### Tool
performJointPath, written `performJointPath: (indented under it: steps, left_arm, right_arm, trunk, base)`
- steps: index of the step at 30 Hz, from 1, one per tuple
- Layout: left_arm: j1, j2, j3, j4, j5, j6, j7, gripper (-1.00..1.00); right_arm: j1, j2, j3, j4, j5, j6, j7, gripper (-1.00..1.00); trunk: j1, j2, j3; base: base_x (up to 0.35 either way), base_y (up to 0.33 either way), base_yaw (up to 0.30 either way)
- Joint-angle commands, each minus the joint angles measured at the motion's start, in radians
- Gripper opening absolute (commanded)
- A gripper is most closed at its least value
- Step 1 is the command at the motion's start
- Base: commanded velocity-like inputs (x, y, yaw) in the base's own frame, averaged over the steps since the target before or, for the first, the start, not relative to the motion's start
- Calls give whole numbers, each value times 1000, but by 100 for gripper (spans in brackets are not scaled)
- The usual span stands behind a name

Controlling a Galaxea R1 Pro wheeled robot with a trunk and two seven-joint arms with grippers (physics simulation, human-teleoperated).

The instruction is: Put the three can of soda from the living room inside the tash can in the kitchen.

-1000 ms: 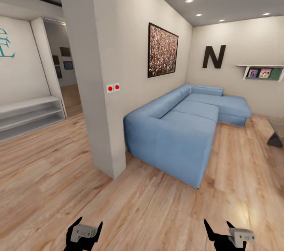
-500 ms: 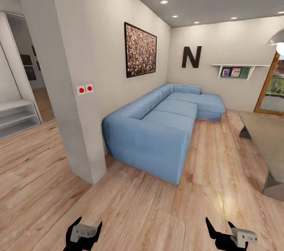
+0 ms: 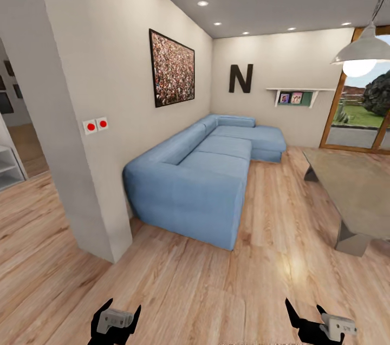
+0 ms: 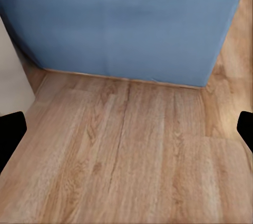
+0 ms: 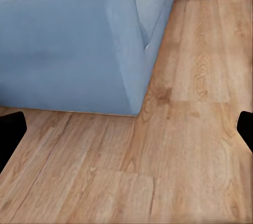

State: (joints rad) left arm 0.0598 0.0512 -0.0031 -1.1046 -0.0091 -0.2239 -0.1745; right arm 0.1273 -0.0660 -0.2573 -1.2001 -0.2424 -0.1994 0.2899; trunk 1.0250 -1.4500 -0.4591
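**Entering living room: cans not yet sighted**

Approaching from the hallway side. Item list, head view:

- Sofa: blue, L-shaped, along the wall, directly ahead of both arms.
- Table: ahead and to the right, long axis running away from the robot; the visible top looks bare, though its near right part is cut off.
- Cans: none visible; trash can likewise (its kitchen lies elsewhere).
- Left gripper: low in view, fingers spread, nothing between them.
- Right gripper: same, fingers spread and empty.
- Floor: wood, open between robot and table.

Judgement: if the cans sit on the table, they lie to the right, so the right arm is likely nearer.
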Motion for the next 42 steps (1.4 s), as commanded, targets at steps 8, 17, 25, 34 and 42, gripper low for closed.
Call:
performJointPath:
  steps: [8,17,25,34,42]
  left_arm:
    - [0,2,0,0,0,0,0,100]
    - [0,2,0,-1,0,-2,0,100]
    - [0,3,-2,1,-3,-35,5,100]
    - [1,3,-4,0,-4,-40,7,100]
    - [1,3,-5,-1,-5,-41,7,100]
  right_arm:
    - [0,0,1,-1,0,-1,0,100]
    - [0,0,1,-1,0,-2,0,100]
    - [0,0,4,-1,0,-3,0,100]
    - [0,1,4,-1,0,-3,0,100]
    - [0,0,3,-1,0,-3,0,100]
  trunk:
    - [0,0,0]
    - [0,0,0]
    - [0,0,0]
    - [0,0,0]
    - [0,0,0]
  base:
    - [0,303,-246]
    - [0,283,-246]
    - [0,-16,-246]
    - [0,-263,-246]
    - [0,-289,-246]
